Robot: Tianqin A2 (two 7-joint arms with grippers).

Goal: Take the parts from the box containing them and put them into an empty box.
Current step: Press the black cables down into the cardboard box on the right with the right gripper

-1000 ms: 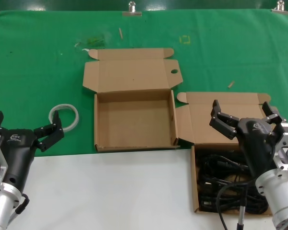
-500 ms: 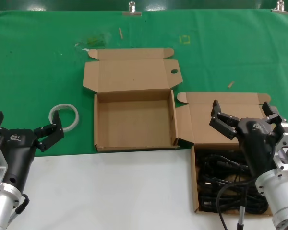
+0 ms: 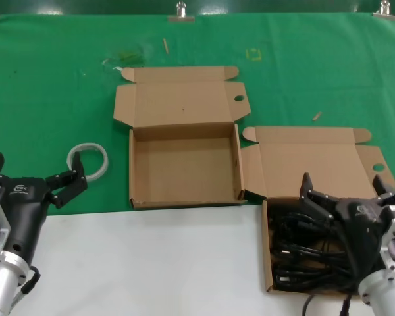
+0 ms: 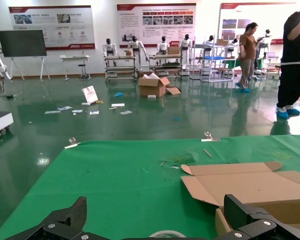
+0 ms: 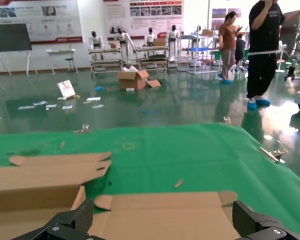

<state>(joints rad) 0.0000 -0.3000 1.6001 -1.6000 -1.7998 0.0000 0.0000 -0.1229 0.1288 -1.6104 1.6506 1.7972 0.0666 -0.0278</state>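
**Right gripper low over the cord box, left arm parked**

A white tape ring (image 3: 88,160) lies on the green cloth (image 3: 52,85) at the left, just beyond the left gripper (image 3: 33,176), which sits at the near left edge with its fingers spread and nothing between them. Small scraps of debris dot the far cloth, and three metal clips pin its far edge. A white table surface (image 3: 151,263) covers the near middle.

The empty box (image 3: 184,164) stands open at centre, its plain lid folded back toward the far side with a round hole near the lid's right corner; its floor is bare cardboard. Just to its right and nearer, touching at the corner flap, sits the cord box (image 3: 268,263), its winged lid laid back, one wing at the far right pierced by a round hole. The cords (image 3: 296,247) fill it, a tangle of black looped cable and plugs.

The right gripper (image 3: 347,193) hangs directly over the cords, fingers wide apart, gripping nothing, and its body hides the right part of the box.
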